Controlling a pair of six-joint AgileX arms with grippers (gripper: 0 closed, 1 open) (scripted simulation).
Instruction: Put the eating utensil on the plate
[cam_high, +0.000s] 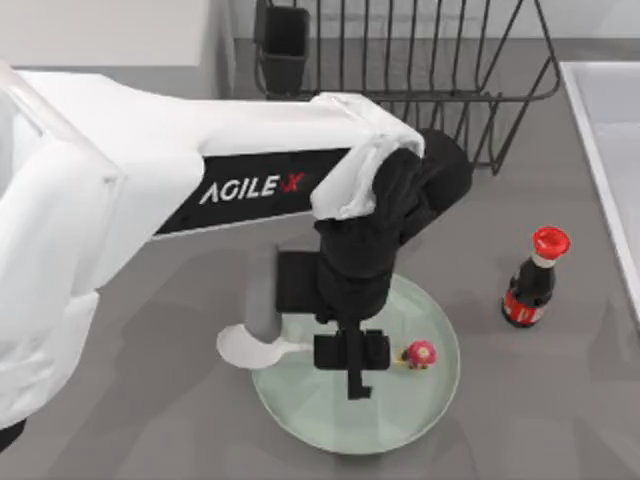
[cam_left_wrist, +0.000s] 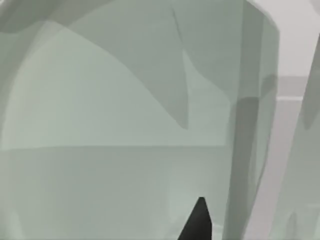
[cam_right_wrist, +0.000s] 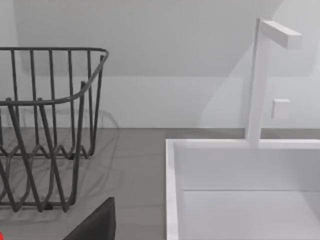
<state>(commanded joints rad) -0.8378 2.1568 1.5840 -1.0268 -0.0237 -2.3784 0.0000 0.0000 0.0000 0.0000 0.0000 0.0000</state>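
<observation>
The pale green plate (cam_high: 330, 420) lies at the table's front middle. The white spoon (cam_high: 250, 349) lies across the plate's left rim. Its broad bowl hangs out over the grey table, and its pink-red knob (cam_high: 420, 354) rests on the plate. My left gripper (cam_high: 355, 378) hangs low over the middle of the handle and hides that part. The left wrist view looks closely at the glossy plate (cam_left_wrist: 100, 150). A dark part of my right gripper (cam_right_wrist: 95, 225) shows at the edge of the right wrist view, parked near the rack.
A red-capped dark bottle (cam_high: 531, 283) stands right of the plate. A black wire rack (cam_high: 400, 50) (cam_right_wrist: 45, 125) sits at the back. A white basin (cam_high: 610, 130) (cam_right_wrist: 240, 190) runs along the right edge. My left arm's white body covers the table's left side.
</observation>
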